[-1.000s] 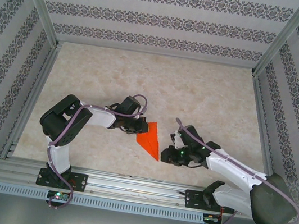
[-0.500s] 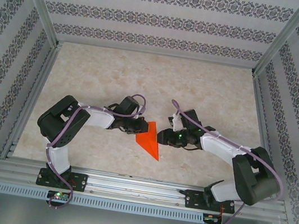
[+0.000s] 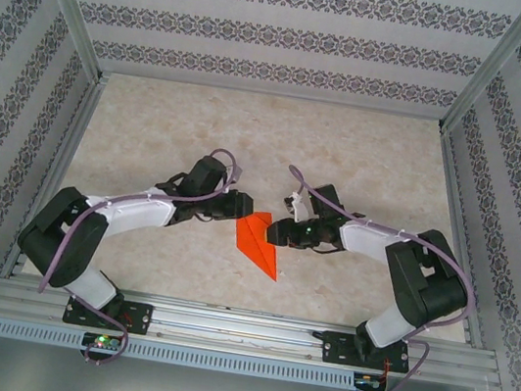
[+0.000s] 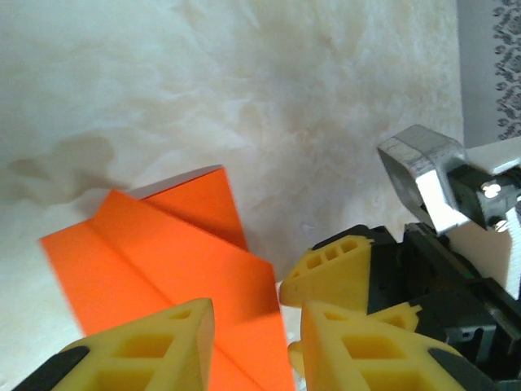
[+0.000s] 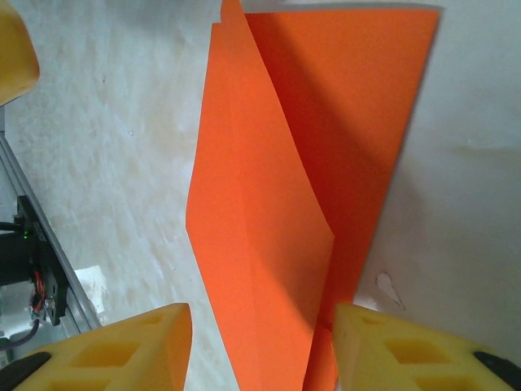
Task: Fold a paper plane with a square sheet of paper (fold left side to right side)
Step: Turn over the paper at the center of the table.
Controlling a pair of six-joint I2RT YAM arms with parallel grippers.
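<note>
paper plane (image 3: pixel 258 243) tip seen overhead, overlapping folds from wrists

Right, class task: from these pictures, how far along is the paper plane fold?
Done: the square sheet of paper is already creased into a narrow pointed shape, lying on the table. In hand: the left gripper and the right gripper sit at its wide end, jaws open over it; one flap looks slightly lifted. Left: probably pressing that flap flat and any last wing folds.
</note>
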